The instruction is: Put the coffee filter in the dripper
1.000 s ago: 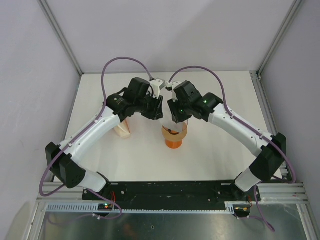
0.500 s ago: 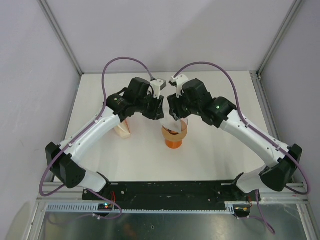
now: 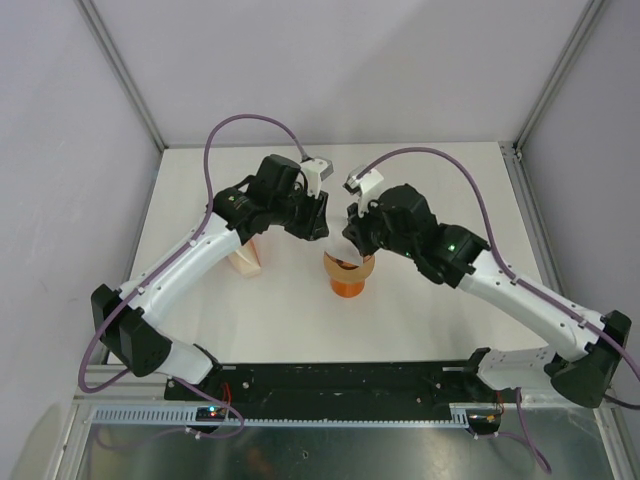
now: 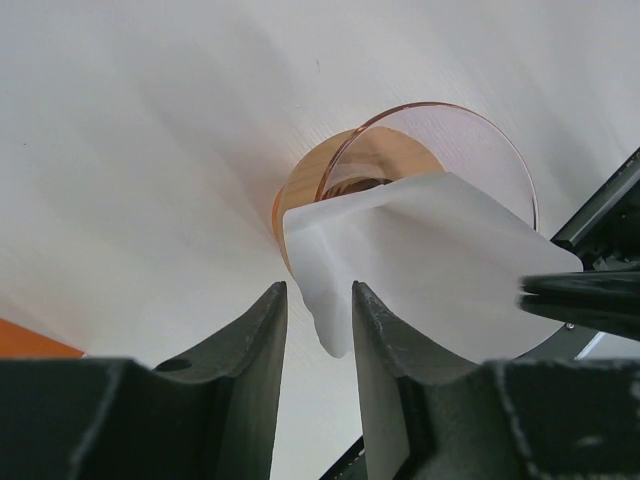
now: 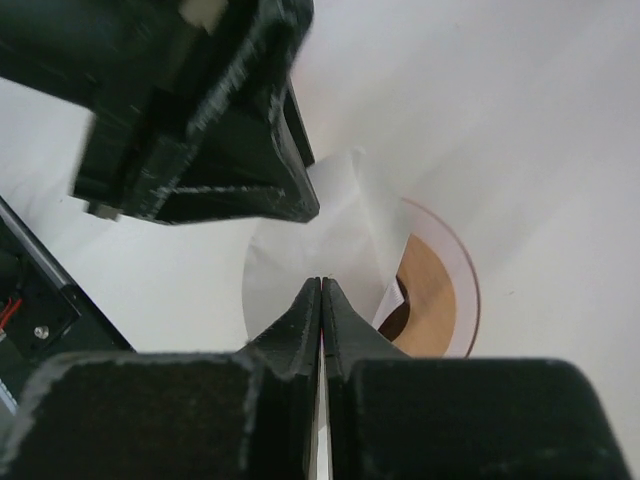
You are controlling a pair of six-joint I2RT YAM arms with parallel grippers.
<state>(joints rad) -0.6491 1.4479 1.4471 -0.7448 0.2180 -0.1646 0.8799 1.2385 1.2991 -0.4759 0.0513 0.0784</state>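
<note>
The dripper [image 3: 349,276], a translucent pinkish-orange funnel, stands mid-table. The white coffee filter [image 4: 430,265] lies crumpled across its mouth [image 4: 470,120], partly sunk inside and partly over the far rim. My left gripper [image 4: 312,300] is open, and a rounded corner of the filter hangs between its tips against one finger [image 4: 372,330]. My right gripper [image 5: 321,283] is shut, its tips raised above the filter [image 5: 335,225]. I see no paper between its jaws. From above, both grippers [image 3: 318,222] [image 3: 352,240] crowd over the funnel.
A cream wedge-shaped stack of folded filters [image 3: 245,260] stands left of the dripper, partly under the left arm. An orange corner [image 4: 30,342] shows at the left wrist view's lower left. Frame posts [image 3: 120,70] and grey walls bound the white table [image 3: 440,180].
The right gripper shut, and its tips rose. The right arm's elbow and base link swung out to the right. The left arm held still.
</note>
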